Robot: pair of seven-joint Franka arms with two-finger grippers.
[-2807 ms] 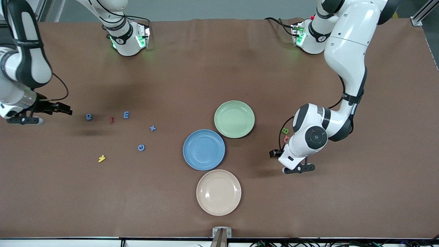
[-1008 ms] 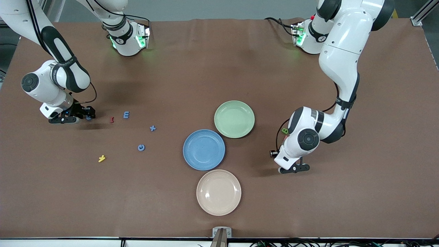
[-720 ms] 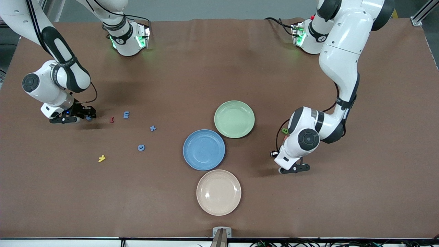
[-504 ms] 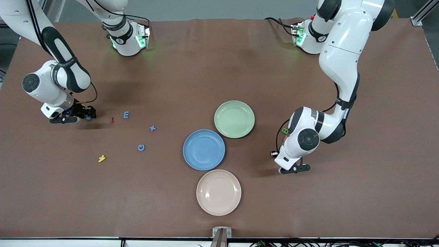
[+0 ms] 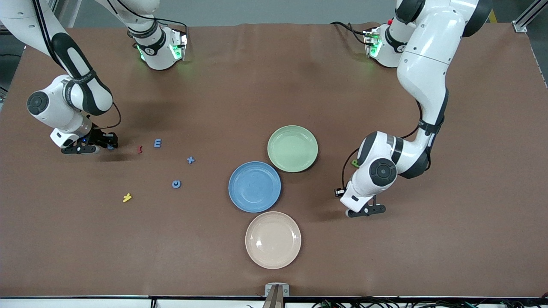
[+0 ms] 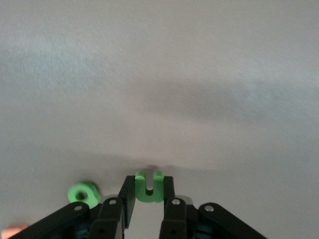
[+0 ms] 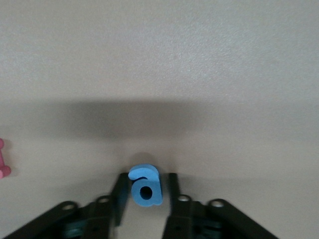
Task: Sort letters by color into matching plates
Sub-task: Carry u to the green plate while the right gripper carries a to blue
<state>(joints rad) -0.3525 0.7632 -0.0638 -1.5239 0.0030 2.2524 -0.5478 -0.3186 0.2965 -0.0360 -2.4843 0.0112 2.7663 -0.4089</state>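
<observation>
My left gripper [image 6: 148, 195] is shut on a green letter "u" [image 6: 149, 187], low over the table beside the pale green plate [image 5: 292, 148], toward the left arm's end; its white wrist [image 5: 364, 190] hides it in the front view. Another green letter [image 6: 83, 193] lies beside it, and one [image 5: 355, 163] shows by the arm. My right gripper [image 5: 109, 143] stands around a blue letter "a" [image 7: 145, 186]: one finger touches it, the other is a small gap away. Blue letters "e" [image 5: 157, 143], "x" [image 5: 190, 160] and "c" [image 5: 176, 184] lie between it and the blue plate [image 5: 254, 186].
A cream plate [image 5: 273, 240] lies nearer the front camera than the blue plate. A red letter [image 5: 139, 149] lies beside the "e", a yellow one [image 5: 127, 197] nearer the camera. A pink letter [image 7: 3, 164] and an orange one [image 6: 12, 231] show at the wrist views' edges.
My right arm came in from the table's end and lowered its gripper around the blue "a". My left arm's wrist has shifted slightly toward the plates.
</observation>
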